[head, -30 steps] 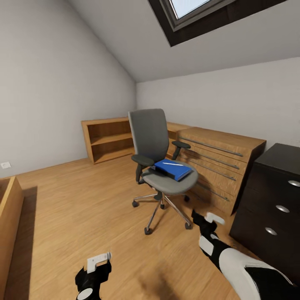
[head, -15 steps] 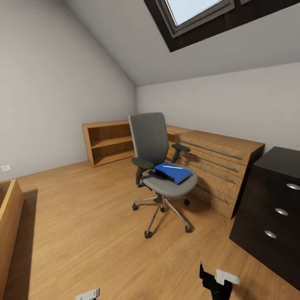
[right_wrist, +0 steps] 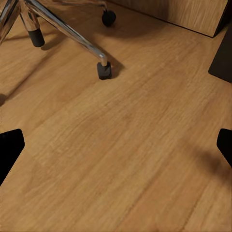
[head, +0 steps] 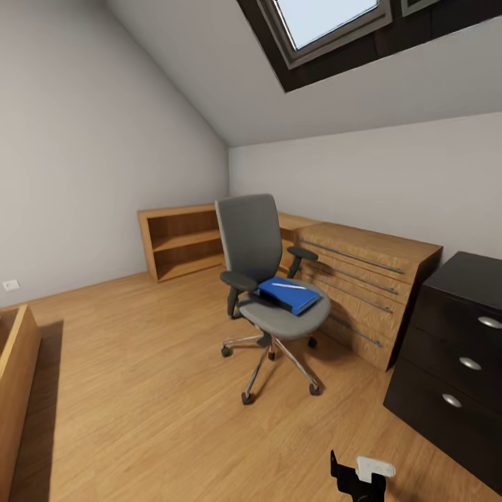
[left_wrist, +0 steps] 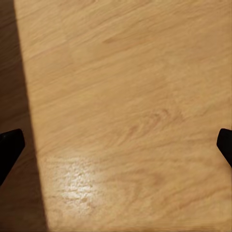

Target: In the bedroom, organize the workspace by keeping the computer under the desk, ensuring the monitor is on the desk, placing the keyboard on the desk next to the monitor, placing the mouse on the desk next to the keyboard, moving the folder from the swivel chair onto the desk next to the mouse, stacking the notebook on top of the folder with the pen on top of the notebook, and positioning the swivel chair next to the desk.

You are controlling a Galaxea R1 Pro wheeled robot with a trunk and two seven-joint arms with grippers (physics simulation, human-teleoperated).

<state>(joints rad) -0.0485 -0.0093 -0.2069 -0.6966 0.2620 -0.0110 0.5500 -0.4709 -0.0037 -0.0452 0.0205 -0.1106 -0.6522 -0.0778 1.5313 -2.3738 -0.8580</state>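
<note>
One grey swivel chair (head: 268, 279) on a chrome star base stood on the wooden floor (head: 139, 362), just beside a long wooden drawer unit (head: 362, 279). On its seat lay one blue folder (head: 291, 294) with one white pen (head: 287, 285) on top. The right gripper (head: 361, 475) hung low, its fingers (right_wrist: 10, 150) spread wide over bare floor; the left gripper (left_wrist: 116, 145) stood equally wide. One black cabinet (head: 453, 362) showed three round knobs.

Left claw gone; view higher.
</note>
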